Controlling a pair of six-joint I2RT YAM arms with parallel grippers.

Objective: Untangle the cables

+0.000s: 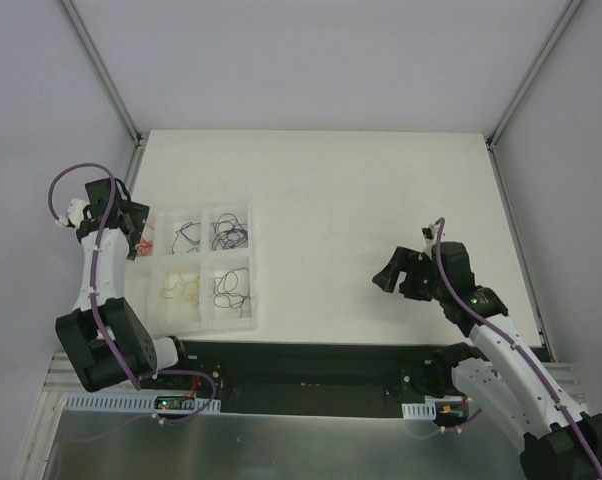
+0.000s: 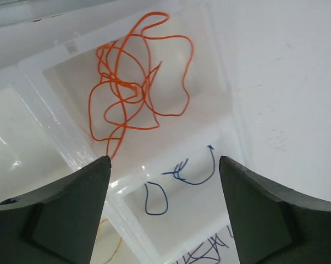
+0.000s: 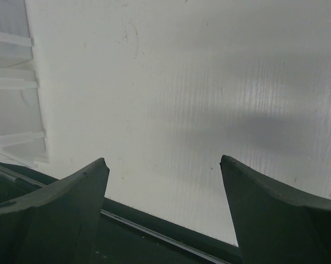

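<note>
Over by the left edge of the worktop (image 1: pixel 381 190), towards its near corner, sat the clear compartment tray (image 1: pixel 206 325), and that was where the action was. The left gripper (image 2: pixel 164 165) hung right above the tray's far-left compartment, jaws spread wide, nothing between them. Below it lay the orange cable (image 2: pixel 121 85), a loose scribble of loops crossing over itself in the middle, resting on the compartment floor. Dark blue curls (image 2: pixel 179 175) sat in the neighbouring compartment, and the overhead view showed more dark cables (image 1: pixel 229 235) in the compartments beyond. Near the right edge, the right gripper (image 3: pixel 164 165) was just as wide and just as empty, hovering over bare worktop, well apart from the tray. Now the dangers, as I judged them: that wire was hair-thin, so a closing pinch could miss it or let it slide out. A pull on one loop could cinch the crossing tighter instead of freeing it. Wide jaws coming down could catch a compartment wall and shove or lift the light tray. And a springy loop could flick over into the blue cable's compartment.
</note>
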